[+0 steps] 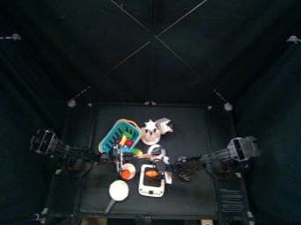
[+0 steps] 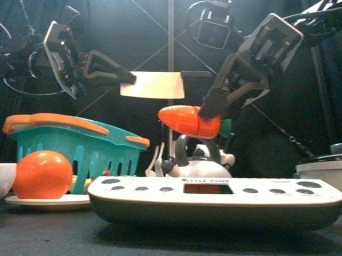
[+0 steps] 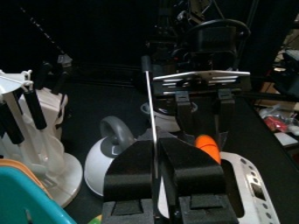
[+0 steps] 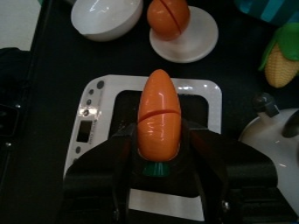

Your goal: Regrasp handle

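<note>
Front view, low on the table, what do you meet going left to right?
Orange ball on a white plate → teal basket → white kettle behind the white toy cooktop, which spans the middle.

White plastic toy cooktop [image 2: 201,190] at front of black counter [image 2: 54,235]. Teal slatted plastic basket [image 2: 74,140] behind, left. Orange round fruit [image 2: 43,175] on white plate [image 2: 27,201] beside cooktop. White bowl [image 4: 107,19] near plate. White kettle [image 3: 111,144] behind cooktop.
</note>
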